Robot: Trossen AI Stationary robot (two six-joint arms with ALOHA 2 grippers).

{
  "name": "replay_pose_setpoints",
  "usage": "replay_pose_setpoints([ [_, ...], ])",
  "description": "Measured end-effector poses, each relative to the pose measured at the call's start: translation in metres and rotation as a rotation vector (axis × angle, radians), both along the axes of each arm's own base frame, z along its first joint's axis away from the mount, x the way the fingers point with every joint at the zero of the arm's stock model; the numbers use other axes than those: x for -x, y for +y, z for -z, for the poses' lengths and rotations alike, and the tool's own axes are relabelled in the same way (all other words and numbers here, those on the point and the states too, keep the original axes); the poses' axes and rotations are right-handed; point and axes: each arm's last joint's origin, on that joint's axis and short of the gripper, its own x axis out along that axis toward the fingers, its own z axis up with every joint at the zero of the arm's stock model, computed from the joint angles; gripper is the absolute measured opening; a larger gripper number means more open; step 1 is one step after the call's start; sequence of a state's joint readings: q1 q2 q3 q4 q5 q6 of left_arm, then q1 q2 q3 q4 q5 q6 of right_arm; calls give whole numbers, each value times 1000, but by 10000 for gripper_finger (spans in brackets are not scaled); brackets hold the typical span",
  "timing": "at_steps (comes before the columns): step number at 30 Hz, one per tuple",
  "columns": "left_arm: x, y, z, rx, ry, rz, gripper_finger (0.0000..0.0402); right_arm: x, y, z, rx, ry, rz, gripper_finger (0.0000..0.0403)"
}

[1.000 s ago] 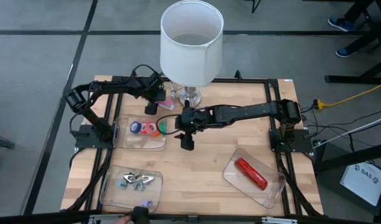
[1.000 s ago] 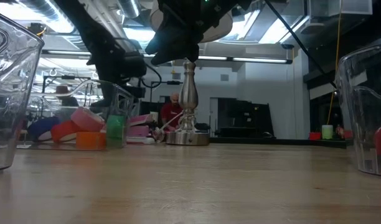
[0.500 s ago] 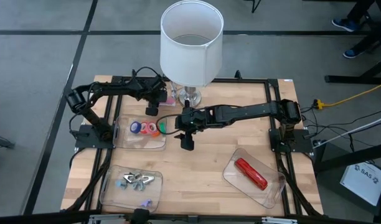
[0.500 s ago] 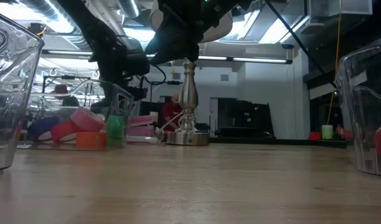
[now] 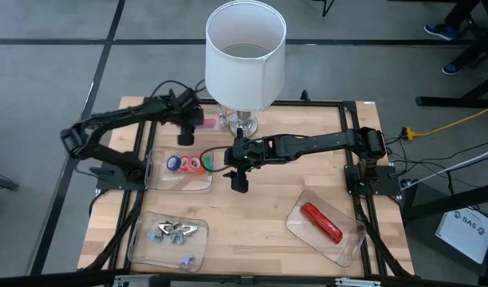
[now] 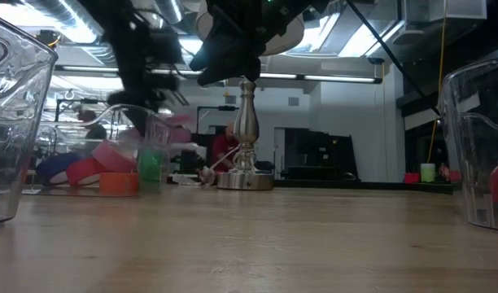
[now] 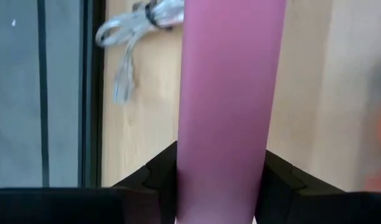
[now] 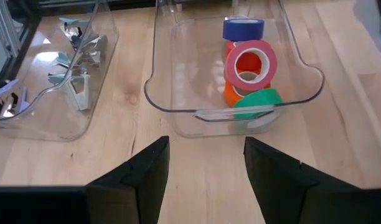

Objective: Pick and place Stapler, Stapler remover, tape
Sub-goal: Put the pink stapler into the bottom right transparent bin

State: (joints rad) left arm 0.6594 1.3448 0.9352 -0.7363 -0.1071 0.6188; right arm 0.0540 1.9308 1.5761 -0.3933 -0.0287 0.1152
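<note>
Wood tabletop, lamp at the back. Left gripper point(image 7: 221, 180) clamps a pink stapler point(image 7: 231, 87), probably by its end; rigid, smooth plastic, likely slippery. Right gripper point(image 8: 206, 168) hangs spread, tape rolls point(image 8: 249, 65) in the tray point(image 8: 178, 115) just ahead.

The surface point(image 5: 260, 199) is pale, light-grained wood, framed in black. Both arms are dark — the left gripper point(image 7: 221, 180) black around a plain pink bar point(image 7: 231, 93). In the clear tape tray point(image 8: 178, 93) sit rolls of blue point(image 8: 243, 28), pink with a red core point(image 8: 251, 62), orange point(image 8: 231, 93) and green point(image 8: 259, 101). The stapler point(image 5: 321, 222) is red in its clear tray point(image 5: 352, 247). The staple removers point(image 5: 174, 231) are silvery. The lampshade point(image 5: 245, 54) is white; its stem point(image 6: 247, 122) is brushed silver.
</note>
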Motion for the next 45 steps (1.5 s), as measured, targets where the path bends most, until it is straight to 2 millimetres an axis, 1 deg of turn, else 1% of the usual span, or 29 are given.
replay_pose_setpoints([
  [4,20,-13,-19,9,-14,-67,142,0,0,0,-6,-2,8,208],
  [7,33,-24,-34,-23,-55,-124,142,-1,0,-1,-8,-12,9,208],
  [14,61,-44,-67,-230,-159,-273,142,-2,0,-3,-12,-35,12,208],
  [22,91,-65,-96,-413,-377,-483,142,-4,0,-5,-38,-59,58,208],
  [25,98,-72,-108,-462,-504,-506,142,-6,-2,-8,-13,-102,90,208],
  [30,103,-85,-123,-448,-709,-423,142,-12,-3,-16,25,-204,148,208],
  [33,102,-95,-131,-350,-868,-323,142,-14,-4,-19,51,-252,162,208],
  [37,98,-107,-143,-186,-1067,-143,142,-17,-4,-26,80,-327,151,208],
  [40,94,-114,-146,-83,-1126,-58,142,-19,-4,-31,96,-386,139,208],
  [45,89,-124,-144,86,-1132,42,142,-22,-4,-39,128,-470,120,208],
])
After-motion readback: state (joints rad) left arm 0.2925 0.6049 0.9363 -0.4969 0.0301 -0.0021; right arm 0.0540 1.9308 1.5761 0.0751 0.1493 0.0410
